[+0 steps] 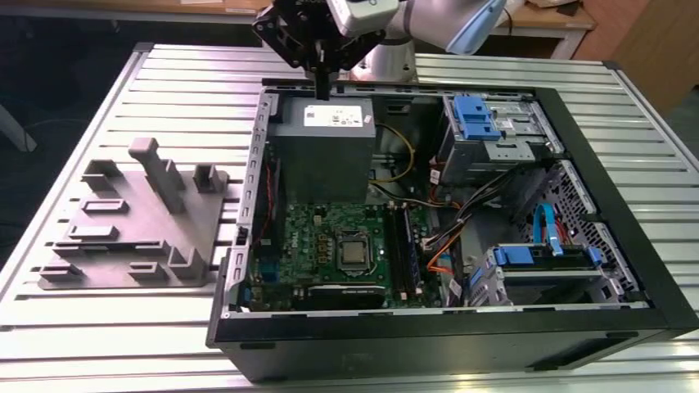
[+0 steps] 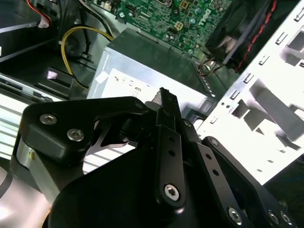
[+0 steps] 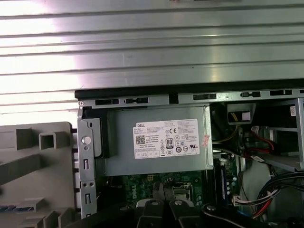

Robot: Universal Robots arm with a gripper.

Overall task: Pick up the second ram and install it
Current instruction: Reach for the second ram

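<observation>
Tool point(image 1: 321, 95): tips together, hanging just above the power supply point(image 1: 327, 155); they pinch nothing.
Second ram: I cannot pick it out with certainty.
Handling: I judge it light, stiff, fragile; hold mid-length by the bare edges.

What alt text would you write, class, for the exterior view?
A robot arm's black hand hangs above the grey metal power supply box in an open black computer case; a grey plastic fixture lies at the exterior view's left.
</observation>
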